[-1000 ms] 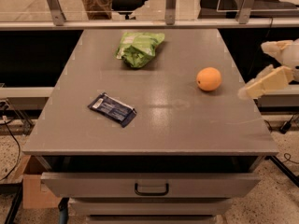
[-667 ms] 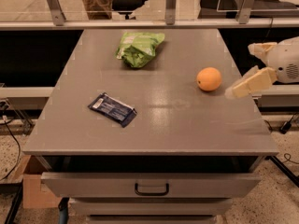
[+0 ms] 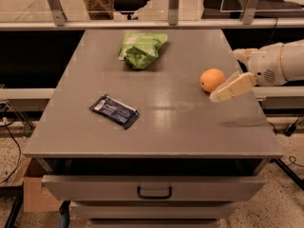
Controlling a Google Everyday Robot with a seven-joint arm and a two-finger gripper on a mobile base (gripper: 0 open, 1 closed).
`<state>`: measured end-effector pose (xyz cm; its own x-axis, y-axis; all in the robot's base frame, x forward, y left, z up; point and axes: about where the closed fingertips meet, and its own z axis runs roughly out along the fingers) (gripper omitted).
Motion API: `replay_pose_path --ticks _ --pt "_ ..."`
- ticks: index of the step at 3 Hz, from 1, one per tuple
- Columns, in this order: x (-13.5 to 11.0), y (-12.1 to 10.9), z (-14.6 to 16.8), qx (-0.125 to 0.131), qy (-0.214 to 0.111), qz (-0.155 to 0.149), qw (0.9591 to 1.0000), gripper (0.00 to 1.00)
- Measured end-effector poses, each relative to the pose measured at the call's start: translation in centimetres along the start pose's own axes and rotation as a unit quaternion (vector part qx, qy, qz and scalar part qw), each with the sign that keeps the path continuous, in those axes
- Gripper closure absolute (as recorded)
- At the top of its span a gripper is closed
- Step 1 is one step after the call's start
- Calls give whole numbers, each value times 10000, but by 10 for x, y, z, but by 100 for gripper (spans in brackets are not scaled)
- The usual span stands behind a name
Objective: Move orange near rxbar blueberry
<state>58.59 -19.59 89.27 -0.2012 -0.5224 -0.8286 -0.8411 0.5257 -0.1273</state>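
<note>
Camera view has the gripper [image 3: 226,76] at the right edge of the table [image 3: 190,127], on an arm [image 3: 280,63] that enters from the side. Its two fingers are spread apart and pinch nothing. The lower finger [image 3: 232,87] slants low over the tabletop with its tip just beside the orange [image 3: 212,80], on the fruit's near right; the other shows further back and higher. That spread looks meant to let the round fruit pass between the fingers, so I judge the step in hand to be the approach for a grasp, with no hold yet.

The orange rests on the table toward its right edge. The rxbar [image 3: 114,111] lies flat at the left front, well apart from it across bare tabletop. A green bag [image 3: 141,49] sits at the back, left of centre, off the straight line between the two.

Round and smooth, the orange could roll at a nudge from one finger, which is probably why the gripper sits low and wide. The carry would then run leftward and toward the front.
</note>
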Motion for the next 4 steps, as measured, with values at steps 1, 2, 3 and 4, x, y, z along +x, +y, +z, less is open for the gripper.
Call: replay_pose_path --ticks 1,2,3,4 --pt "6 -5 17 -14 56 64 10000 0" --pt "9 -8 27 -30 85 120 9999 0" --pt "16 -5 34 -83 137 210 9997 0" --pt "18 -1 39 -166 132 229 9995 12"
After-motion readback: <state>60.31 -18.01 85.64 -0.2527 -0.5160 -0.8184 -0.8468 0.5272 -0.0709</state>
